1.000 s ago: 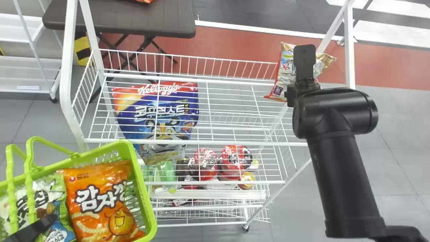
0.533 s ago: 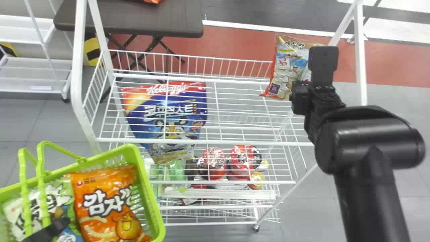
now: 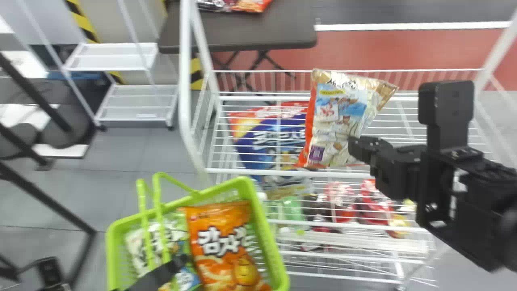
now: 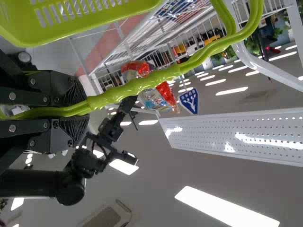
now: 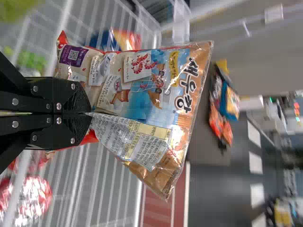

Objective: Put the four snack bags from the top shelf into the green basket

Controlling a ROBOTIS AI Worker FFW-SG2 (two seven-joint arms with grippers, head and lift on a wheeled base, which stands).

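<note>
At the far left, the left hand point(image 4: 86, 111) is clenched around a handle point(image 3: 158, 210) of the green basket point(image 3: 267, 238). Two snack bags sit inside, a pale one point(image 3: 135, 244) partly under the handles and an orange one point(image 3: 222, 254) beside it. Both handles stand up over the pale bag's side, so a bag brought in there could snag on them.

Further right comes a blue cereal pouch point(image 3: 262, 141) behind white wires, then a shrimp snack bag point(image 3: 335, 117), held above the top shelf, its lower part near the front rail point(image 3: 250, 172). Carried too low, it could catch that rail and be tugged loose.

At the right, the right hand point(image 5: 89, 113) is closed on that bag's side, with most of it sticking out past the grip (not much to hold it by). A quick swing could make the slick film twist or slip. Set down on the orange bag, it may slide over the basket's rim.
</note>
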